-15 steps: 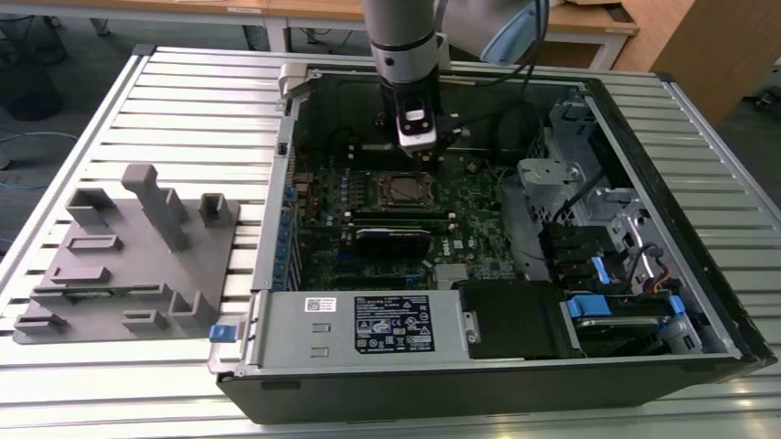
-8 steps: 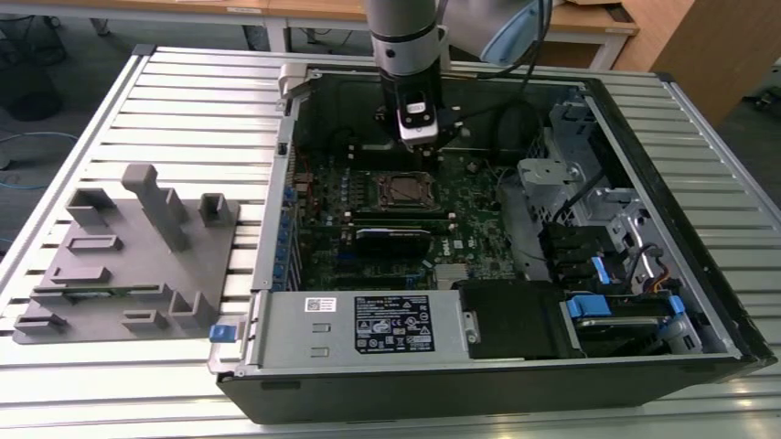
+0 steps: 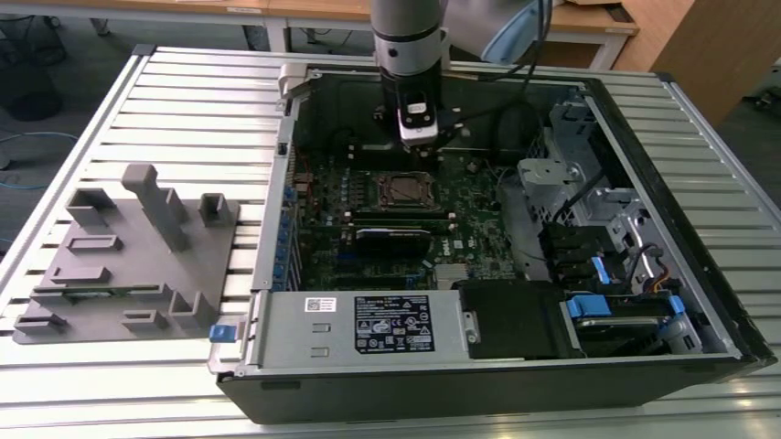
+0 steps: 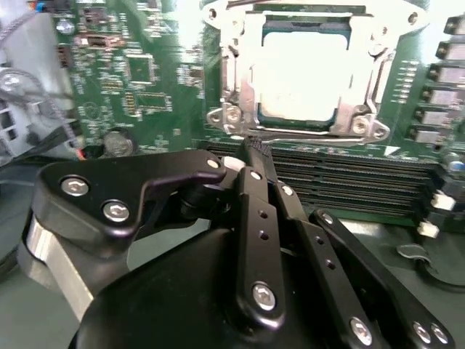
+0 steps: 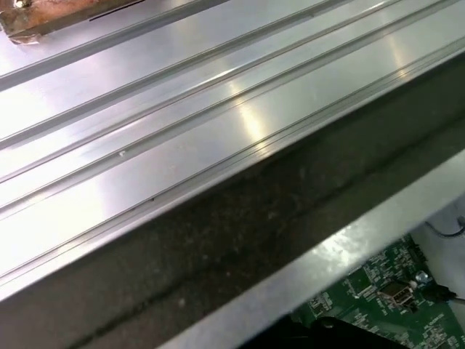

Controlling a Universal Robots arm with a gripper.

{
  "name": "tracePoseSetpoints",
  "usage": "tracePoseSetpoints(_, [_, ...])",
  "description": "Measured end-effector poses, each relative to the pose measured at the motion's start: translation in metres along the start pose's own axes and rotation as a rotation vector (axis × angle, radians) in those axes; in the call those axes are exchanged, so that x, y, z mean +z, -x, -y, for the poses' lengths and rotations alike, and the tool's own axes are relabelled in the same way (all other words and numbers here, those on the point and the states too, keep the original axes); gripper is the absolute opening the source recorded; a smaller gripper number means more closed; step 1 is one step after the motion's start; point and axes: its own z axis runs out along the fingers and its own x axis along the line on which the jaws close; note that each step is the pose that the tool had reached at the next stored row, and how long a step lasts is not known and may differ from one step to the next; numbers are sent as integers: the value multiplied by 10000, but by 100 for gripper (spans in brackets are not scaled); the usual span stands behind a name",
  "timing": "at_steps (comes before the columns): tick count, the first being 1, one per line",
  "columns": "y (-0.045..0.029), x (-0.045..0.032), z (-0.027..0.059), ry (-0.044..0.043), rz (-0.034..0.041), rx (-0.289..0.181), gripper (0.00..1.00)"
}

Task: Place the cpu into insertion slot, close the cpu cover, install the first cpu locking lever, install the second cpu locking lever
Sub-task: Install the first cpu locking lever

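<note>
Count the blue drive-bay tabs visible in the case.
3: one blue tab mid-bay, a larger one just below, another toward the exterior view's right; others may be hidden.

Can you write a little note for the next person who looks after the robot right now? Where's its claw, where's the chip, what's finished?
Claw: empty as far as shows, over the green board just beside the insertion slot.
Cpu: already sitting in the slot.
Cpu cover: seems to lie around the chip; I cannot tell whether it is fully down.
Left: both locking levers; their state does not show.
</note>
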Motion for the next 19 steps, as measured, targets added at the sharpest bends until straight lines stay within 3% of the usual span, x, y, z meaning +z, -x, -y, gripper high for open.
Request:
tracePoseSetpoints(3, [8, 9, -4, -260, -461, 11, 11])
tracePoseSetpoints(4, [9, 10, -5, -319, -564, 13, 11])
tracePoseSetpoints(11, [9, 11, -5, -323, -597, -58, 11])
tracePoseSetpoints(19, [8, 12, -4, -141, -736, -1426, 11])
